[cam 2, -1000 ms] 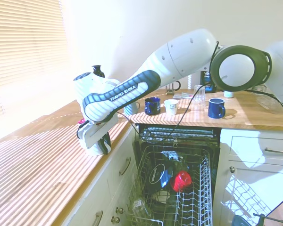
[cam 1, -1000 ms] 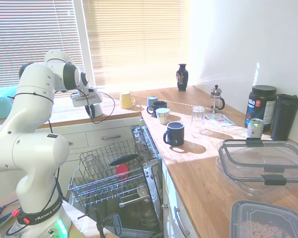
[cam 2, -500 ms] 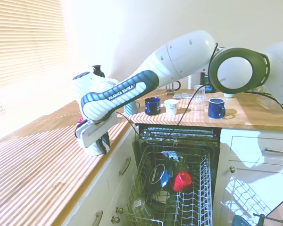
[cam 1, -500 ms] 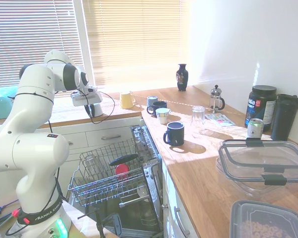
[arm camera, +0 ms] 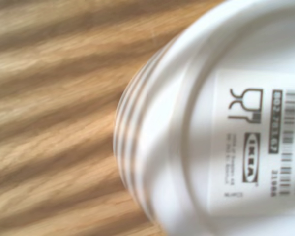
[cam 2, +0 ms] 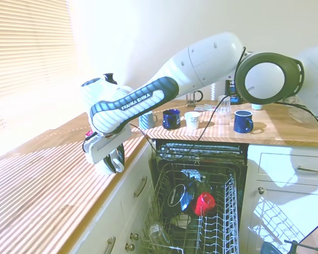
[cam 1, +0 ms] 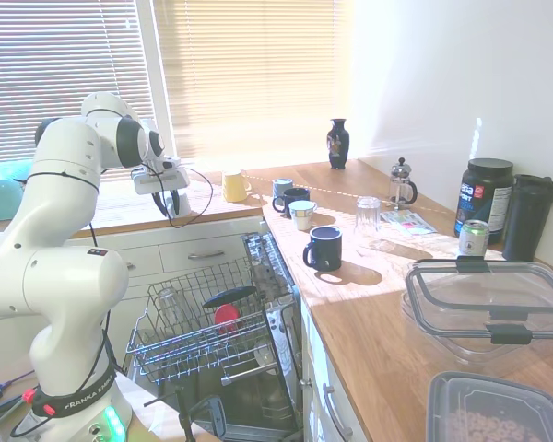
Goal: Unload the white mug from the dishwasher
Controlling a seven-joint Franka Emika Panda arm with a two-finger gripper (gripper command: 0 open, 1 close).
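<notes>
The white mug [cam 2: 102, 168] is upside down under my gripper [cam 2: 110, 166], low over the wooden worktop [cam 2: 47, 190] to the left of the dishwasher [cam 2: 201, 211]. The wrist view fills with the mug's [arm camera: 226, 123] flat base and its printed label, close and fairly sharp, over striped wood. The dark fingers stand at the mug's side and the gripper is opening. Whether the mug touches the wood I cannot tell. In the first exterior view the gripper [cam 1: 170, 204] hangs over the sunlit worktop by the window, behind the pulled-out wire rack [cam 1: 203, 322].
The rack holds a red piece [cam 2: 204, 202], a dark, flat dish and a glass. On the worktop stand a navy mug [cam 1: 324, 247], a cream cup [cam 1: 302, 214], a pale yellow mug [cam 1: 232, 185], a glass [cam 1: 368, 215] and clear plastic boxes [cam 1: 488, 304]. The drop-down door lies open below.
The gripper has started to open, and the mug is in much the same place. Nothing else has moved.
</notes>
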